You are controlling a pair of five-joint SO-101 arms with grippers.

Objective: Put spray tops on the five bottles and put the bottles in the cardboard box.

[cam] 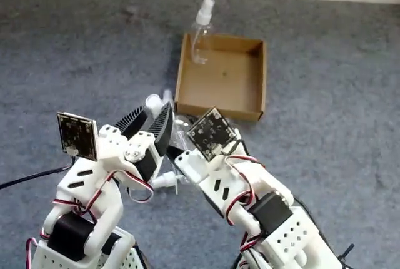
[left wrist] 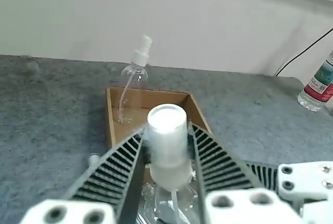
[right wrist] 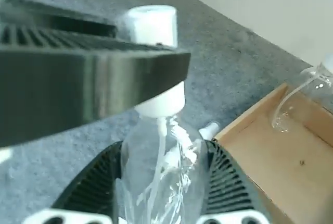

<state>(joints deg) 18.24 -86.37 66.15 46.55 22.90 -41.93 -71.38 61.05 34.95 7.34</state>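
Left wrist view sits nearest: our left gripper [left wrist: 166, 130] is clenched on the white spray top [left wrist: 166, 117], which stands over the clear bottle [right wrist: 156, 182] that the right gripper [right wrist: 164, 152] clasps by its body. We judge the top must stay plumb while the bottle is held steady. Right wrist view shows collar meeting neck and the tube inside, a joint the high view buries under arms. Beyond, the cardboard box [left wrist: 111, 114] holds one capped bottle [left wrist: 131, 78] in a far corner.
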